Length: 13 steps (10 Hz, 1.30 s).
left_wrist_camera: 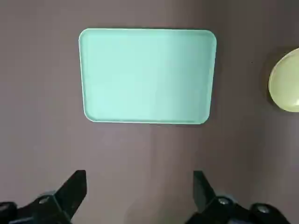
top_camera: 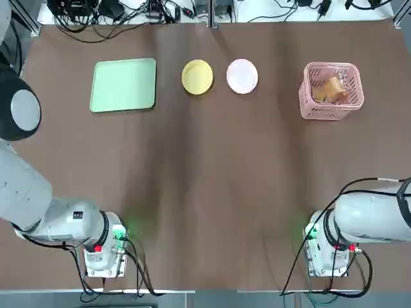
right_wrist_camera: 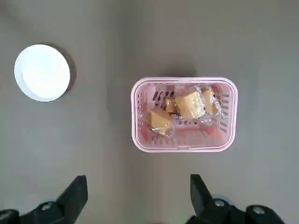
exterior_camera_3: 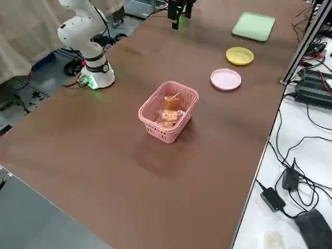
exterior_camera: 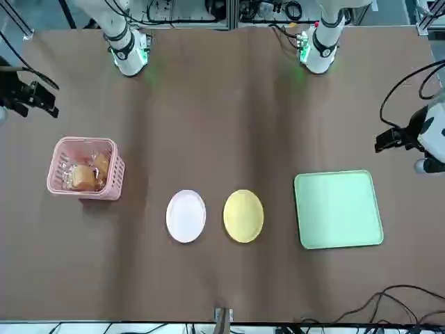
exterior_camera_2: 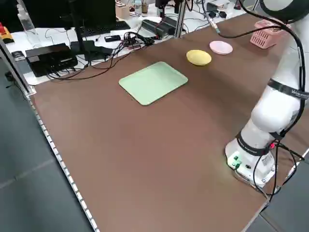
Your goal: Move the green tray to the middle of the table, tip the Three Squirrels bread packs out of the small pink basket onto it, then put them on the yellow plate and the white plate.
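The table (top_camera: 205, 192) is being occupied along its far edge. The green tray (top_camera: 123, 85) is being kept flat far left, long axis left-right. The small pink basket (top_camera: 331, 91) is being kept upright far right, bread packs (right_wrist_camera: 184, 109) inside. Left gripper (left_wrist_camera: 140, 196) and right gripper (right_wrist_camera: 138, 196) are being held wide apart, empty.

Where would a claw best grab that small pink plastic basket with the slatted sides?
Probably by the top rim of one wall of the small pink plastic basket, coming straight down from above. It stands upright and open-topped, so one finger can slip inside and one outside. The near wall looks best; the bread packs lie toward the far side. The right gripper hangs open nearby.
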Available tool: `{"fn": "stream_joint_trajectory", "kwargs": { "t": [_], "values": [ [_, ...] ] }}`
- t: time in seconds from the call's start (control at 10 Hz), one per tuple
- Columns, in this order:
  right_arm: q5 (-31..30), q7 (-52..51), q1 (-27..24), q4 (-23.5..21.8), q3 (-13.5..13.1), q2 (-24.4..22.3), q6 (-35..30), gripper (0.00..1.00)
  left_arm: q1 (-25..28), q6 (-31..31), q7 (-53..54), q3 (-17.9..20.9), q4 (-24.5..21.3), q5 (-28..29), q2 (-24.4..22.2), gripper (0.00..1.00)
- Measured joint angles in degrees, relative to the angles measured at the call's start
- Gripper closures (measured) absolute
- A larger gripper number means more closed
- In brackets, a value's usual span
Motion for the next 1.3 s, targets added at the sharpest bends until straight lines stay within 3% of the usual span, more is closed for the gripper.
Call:
{"fn": "stream_joint_trajectory", "kwargs": {
  "t": [0.5,0.8,1.0,1.3],
  "values": [
    [0.0,0.0,0.0,0.0,0.0,0.0,0.0,0.03,0.1,0.3,-0.1,0.0,0.2,0.0,0.1,0.00],
    [0.0,0.0,0.0,0.0,0.0,0.0,0.0,0.03,1.3,4.8,-2.9,0.4,-0.4,0.1,4.0,0.00],
    [0.0,0.0,0.0,0.0,0.0,0.0,0.0,0.03,8.0,15.8,0.2,0.5,-3.9,0.2,9.7,0.00],
    [0.0,0.0,0.0,0.0,0.0,0.0,0.0,0.03,12.3,38.2,3.9,0.5,-16.0,3.2,16.7,0.00]
  ]
}}
